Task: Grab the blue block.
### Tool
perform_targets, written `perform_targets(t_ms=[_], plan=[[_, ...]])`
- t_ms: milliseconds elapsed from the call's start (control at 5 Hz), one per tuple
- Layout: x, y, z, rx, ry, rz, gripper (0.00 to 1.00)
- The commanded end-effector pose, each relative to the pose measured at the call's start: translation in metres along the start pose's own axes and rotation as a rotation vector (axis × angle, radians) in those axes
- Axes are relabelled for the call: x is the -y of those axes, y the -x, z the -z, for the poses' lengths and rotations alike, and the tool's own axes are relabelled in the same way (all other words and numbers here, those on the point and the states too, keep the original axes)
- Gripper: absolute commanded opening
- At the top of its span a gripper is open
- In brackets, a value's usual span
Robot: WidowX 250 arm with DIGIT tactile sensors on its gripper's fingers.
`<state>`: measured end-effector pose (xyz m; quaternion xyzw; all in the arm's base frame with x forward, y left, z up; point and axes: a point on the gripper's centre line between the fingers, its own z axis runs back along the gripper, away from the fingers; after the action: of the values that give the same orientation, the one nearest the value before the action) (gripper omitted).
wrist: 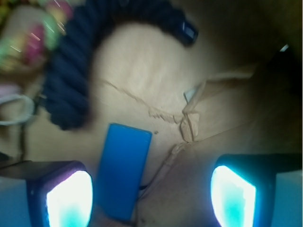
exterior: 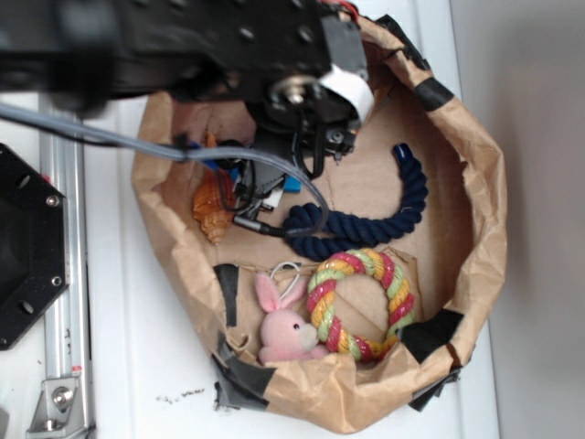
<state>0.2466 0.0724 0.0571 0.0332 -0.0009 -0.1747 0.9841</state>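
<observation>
Jaws stand wide apart, the gripper holding nothing. In the wrist view the block lies at 7 o'clock, just beside the left pad. Approach step, I judge; next, shift toward 9 o'clock, descend, close.

Exterior camera looking straight down from high over paper basket. Wrist camera hanging close above basket floor. Both showing navy rope, toward twelve o'clock in wrist view.

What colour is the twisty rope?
Dark navy blue rope, clearest in the exterior view.
</observation>
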Motion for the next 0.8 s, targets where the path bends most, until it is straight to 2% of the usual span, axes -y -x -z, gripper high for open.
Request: perform_targets(t_ms=[0,200,400,600], plan=[[0.016,0.005,0.033,-0.081,0.183,-0.321,1.00],[0.035,0.002,0.037,-0.095,0.168,-0.332,1.00],[0.033,0.006,0.043,-0.104,0.106,-0.315,1.00],[0.023,0.011,0.045,-0.099,0.071,-0.348,0.00]])
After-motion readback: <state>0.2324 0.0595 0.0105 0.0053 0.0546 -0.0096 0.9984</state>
